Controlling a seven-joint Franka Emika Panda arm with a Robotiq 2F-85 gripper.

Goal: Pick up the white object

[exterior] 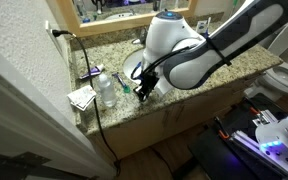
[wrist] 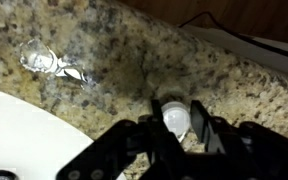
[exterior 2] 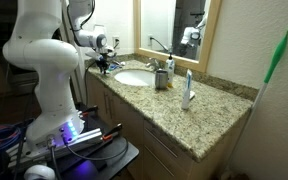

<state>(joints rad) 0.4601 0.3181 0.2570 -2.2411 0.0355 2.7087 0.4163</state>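
The white object (wrist: 171, 117) is a small round white piece seen in the wrist view, low in the middle, over the speckled granite counter (wrist: 114, 50). My gripper (wrist: 174, 125) has a dark finger tight against each side of it and looks shut on it. In both exterior views the gripper (exterior: 144, 86) (exterior 2: 106, 63) hangs just above the counter beside the sink; the white object is too small to make out there.
The white sink basin (wrist: 24, 140) (exterior: 134, 66) (exterior 2: 134, 77) lies right beside the gripper. A shiny puddle of water lies on the counter. A clear bottle (exterior: 106, 90), papers (exterior: 82, 97) and a black cable (exterior: 89, 70) stand near the wall. A cup (exterior 2: 162, 78) and a white bottle (exterior 2: 187, 92) stand past the sink.
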